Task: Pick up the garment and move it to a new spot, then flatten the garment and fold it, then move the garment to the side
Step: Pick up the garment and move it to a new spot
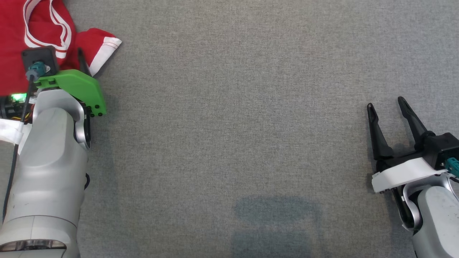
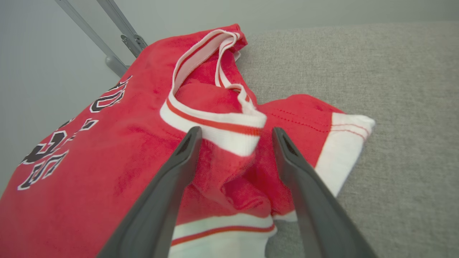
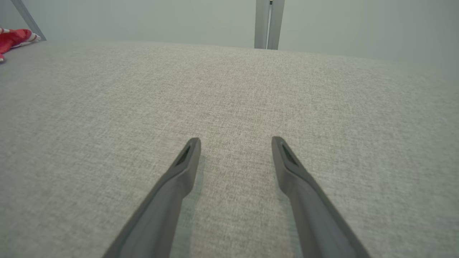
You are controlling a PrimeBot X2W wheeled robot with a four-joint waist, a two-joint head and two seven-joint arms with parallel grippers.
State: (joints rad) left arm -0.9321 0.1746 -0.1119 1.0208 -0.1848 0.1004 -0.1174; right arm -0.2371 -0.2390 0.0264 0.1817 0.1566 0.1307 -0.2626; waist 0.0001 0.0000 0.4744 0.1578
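Garment [image 1: 14, 43]: a red jersey with white and red trim, lying crumpled on the grey cloth surface [image 1: 229, 107] at 10 o'clock in the head view and running out of frame at the top and left edges. One white-banded sleeve [image 1: 105, 44] points toward 3 o'clock. In the left wrist view, black numerals outlined in white [image 2: 43, 157] show on the garment at 9 o'clock, and two metal struts [image 2: 107, 32] stand beyond it at 11 o'clock.

Left gripper [image 2: 236, 134]: fingers spread, set either side of a bunched fold just below the trimmed neck band [image 2: 215, 125]. Whether the tips touch the cloth cannot be told. In the head view a green mount [image 1: 77, 86] covers most of this gripper.

Right gripper [image 1: 386, 104]: at 4 o'clock in the head view, well apart from the garment, fingers spread with nothing between them, over bare cloth surface. Its wrist view shows the garment as a small red patch at 10 o'clock.
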